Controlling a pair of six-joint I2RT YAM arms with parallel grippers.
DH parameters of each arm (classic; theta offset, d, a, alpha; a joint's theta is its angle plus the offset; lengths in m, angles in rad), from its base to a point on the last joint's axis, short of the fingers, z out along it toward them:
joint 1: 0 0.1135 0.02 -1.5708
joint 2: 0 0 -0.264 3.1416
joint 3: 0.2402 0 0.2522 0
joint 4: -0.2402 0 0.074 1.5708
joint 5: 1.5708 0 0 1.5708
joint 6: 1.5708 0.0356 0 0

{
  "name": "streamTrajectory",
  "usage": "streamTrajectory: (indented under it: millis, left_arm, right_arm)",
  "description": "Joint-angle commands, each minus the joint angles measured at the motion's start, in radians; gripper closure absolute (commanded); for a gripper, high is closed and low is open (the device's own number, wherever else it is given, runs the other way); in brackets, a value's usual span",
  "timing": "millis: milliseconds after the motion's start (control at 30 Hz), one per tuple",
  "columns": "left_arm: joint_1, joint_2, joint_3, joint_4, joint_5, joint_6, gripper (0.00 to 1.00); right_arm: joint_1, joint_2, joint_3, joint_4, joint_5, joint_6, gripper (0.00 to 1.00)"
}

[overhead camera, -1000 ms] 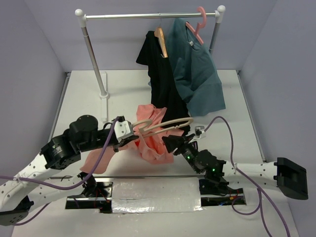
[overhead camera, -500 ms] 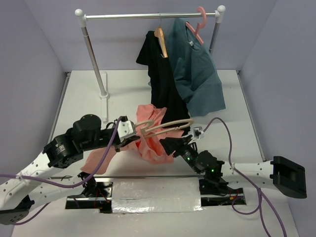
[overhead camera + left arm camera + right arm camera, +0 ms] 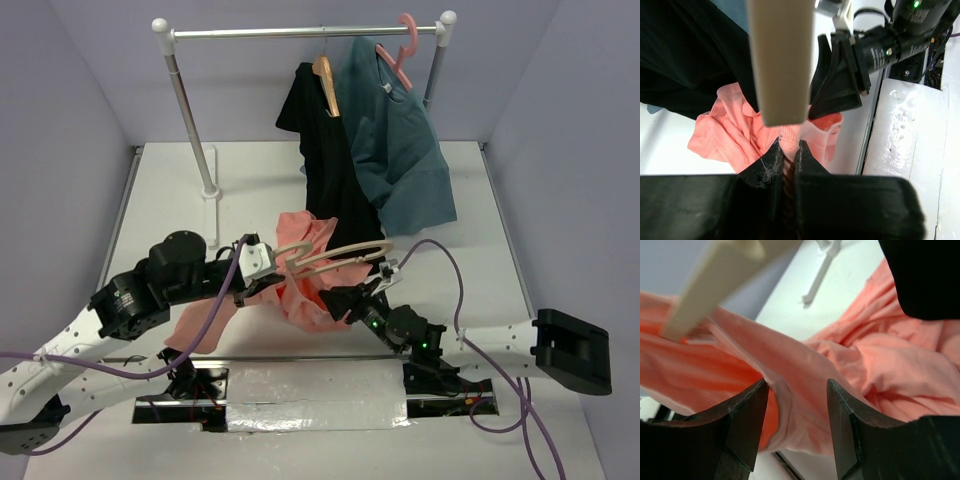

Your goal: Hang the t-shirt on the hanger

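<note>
A: What is the room like?

B: Plain lavender walls [image 3: 80, 100] close it in on three sides, under soft, even light. A white tabletop [image 3: 260, 180] fills the space between them.

A: Any furniture?

B: One clothes rail [image 3: 305, 32]: a silver bar on two white-capped posts, standing toward the back wall. The left post's white foot [image 3: 210, 192] rests on the tabletop.

A: Does anything hang on the rail?

B: A black shirt [image 3: 325, 170] hangs on a brown wooden hanger [image 3: 325, 80], and just to its right a teal shirt [image 3: 400, 150] hangs on a pink hanger [image 3: 400, 45]. Both are toward the rail's right end.

A: And in front of the rail?

B: Well in front of it, at the table's near edge, lies a strip of crinkled silver tape [image 3: 310, 395].
</note>
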Motion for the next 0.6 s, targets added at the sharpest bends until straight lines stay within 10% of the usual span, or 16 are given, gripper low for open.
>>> streamTrajectory:
  millis: [0,100,167,567]
  left_arm:
    - [0.000,-0.021,0.009,0.099,0.024,-0.020,1.00]
    - [0.000,-0.019,0.001,0.097,0.016,-0.016,1.00]
    - [0.000,-0.024,0.001,0.096,0.020,-0.017,1.00]
    - [0.000,-0.095,0.035,-0.001,0.066,-0.017,1.00]
  right_arm:
    - [0.002,0.050,0.038,0.065,-0.023,0.019,0.43]
    - [0.012,0.099,0.044,0.118,-0.043,0.011,0.54]
    - [0.012,0.133,0.056,0.129,-0.055,0.000,0.98]
    - [-0.360,-0.439,0.030,-0.513,0.085,0.083,1.00]
